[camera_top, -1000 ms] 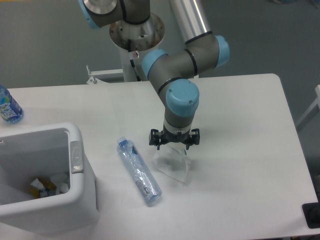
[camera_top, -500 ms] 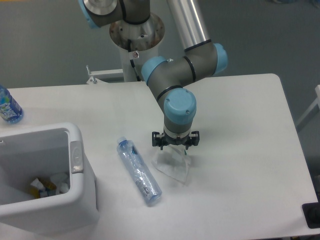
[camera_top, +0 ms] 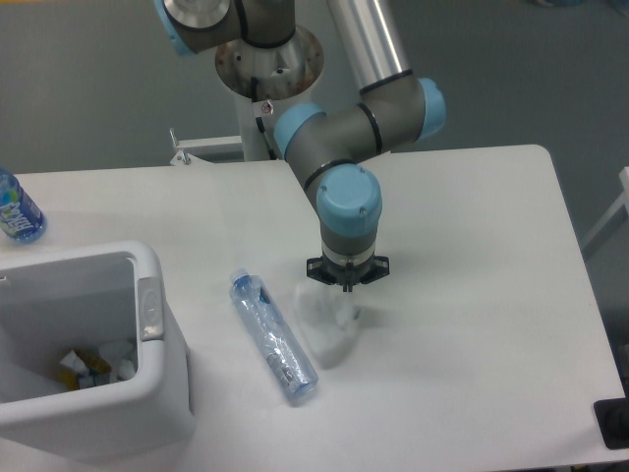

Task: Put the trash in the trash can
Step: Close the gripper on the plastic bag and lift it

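Camera view, far left: an intact blue-labelled water bottle (camera_top: pixel 15 208) stands at the table (camera_top: pixel 472 256) edge, well apart from the work.
Trash can: the white bin (camera_top: pixel 98 413) sits at the lower left with its grey latch (camera_top: pixel 148 308) facing the table; some scraps already lie inside.
Crushed bottle: the flattened clear bottle (camera_top: pixel 274 336) lies slantwise between the bin and the wrapper, cap end pointing away from the camera, untouched.
Wrapper: the crumpled translucent wrapper (camera_top: pixel 326 324) lies just right of the crushed bottle; compared with half a second ago it looks bunched and narrower rather than spread in a wedge.
Gripper: the gripper (camera_top: pixel 347 283) has drawn its fingers together since a second ago and now appears clamped on the wrapper's top edge.
Meaning: the grasp on the first piece looks made; lifting and carrying it left to the bin is likely next, with the bottle to follow.
Arm pose: the wrist points straight down over the wrapper, forearm rising back toward the base.
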